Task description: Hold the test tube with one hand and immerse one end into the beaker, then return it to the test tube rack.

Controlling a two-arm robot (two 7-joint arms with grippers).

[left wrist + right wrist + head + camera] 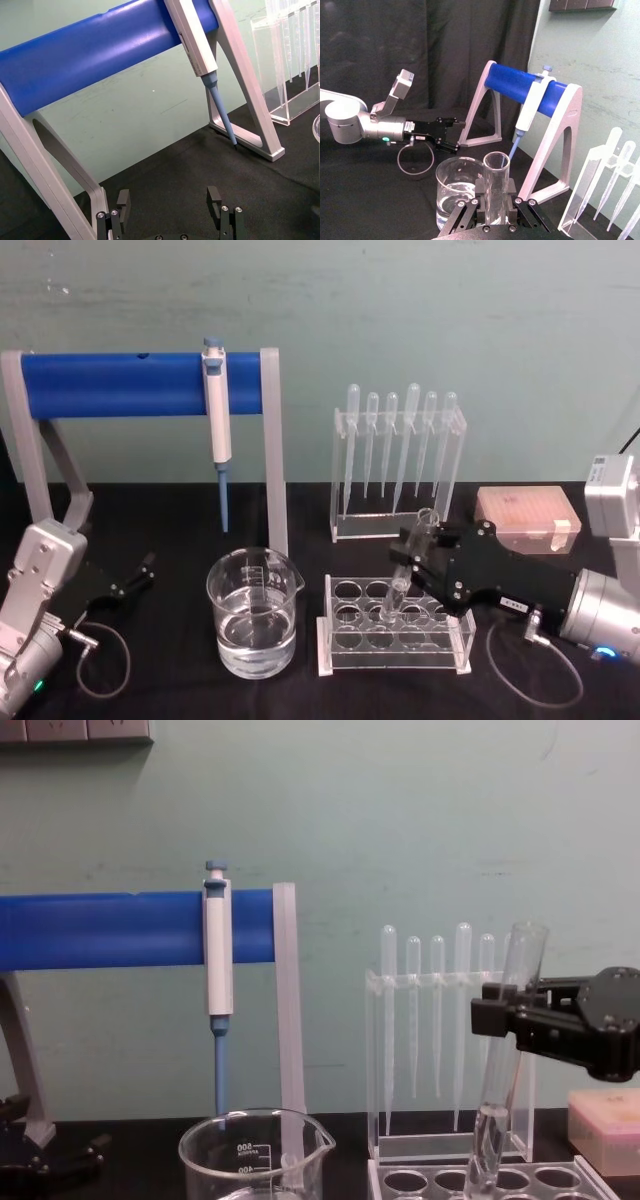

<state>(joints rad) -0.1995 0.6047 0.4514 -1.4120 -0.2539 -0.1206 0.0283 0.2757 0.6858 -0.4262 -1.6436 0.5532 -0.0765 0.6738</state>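
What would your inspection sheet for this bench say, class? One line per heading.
Surface: black cloth, dry as far as seen.
Job's things: tube tilted, its lower end at the rack; beaker part full of clear liquid, left of the rack.
Clutter: micropipette on the blue stand; pipettes; pink tip box.
Grippers: right hand shut on tube; left hand open, parked at the left.
Cables: loops at both wrists.
Surroundings: green wall.
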